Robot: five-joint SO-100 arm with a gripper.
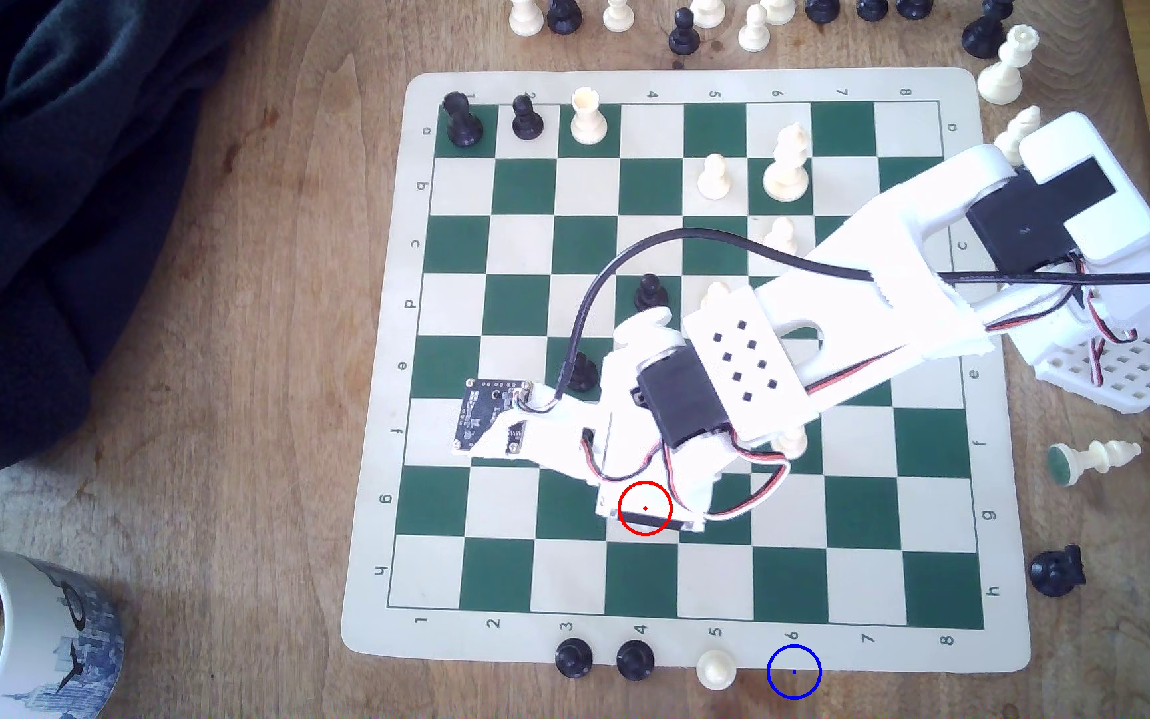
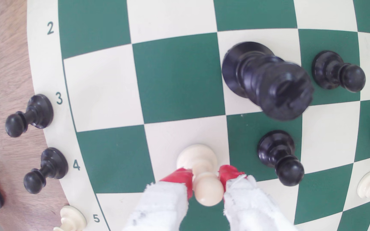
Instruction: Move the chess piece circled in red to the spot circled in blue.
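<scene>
- The claw (image 2: 206, 180) is pinching the white pawn (image 2: 204, 175) at its neck, one red-tipped finger (image 2: 179, 177) pressing on each side below the ball head.
- The white pawn is standing upright on a cream square of the chessboard (image 1: 378, 387); in the wrist view its round base is resting on that square, in the board file numbered 4.
- In the exterior view the red ring (image 1: 645, 508) is lying over the white wrist of the arm (image 1: 752, 366), which is covering the pawn from above.
- The blue ring (image 1: 793, 671) is sitting just off the chessboard's numbered edge, below the numeral 6, partly on the board's cream border and partly on the wooden table (image 1: 247, 415).
- Beside the blue ring along that same edge, a white pawn (image 1: 716, 669) and two black pawns (image 1: 603, 658) are standing in a row toward the exterior view's left.
- In the wrist view, a tall black piece (image 2: 266, 80) and a black pawn (image 2: 279, 157) are standing on the chessboard squares near the held pawn, apart from it.
</scene>
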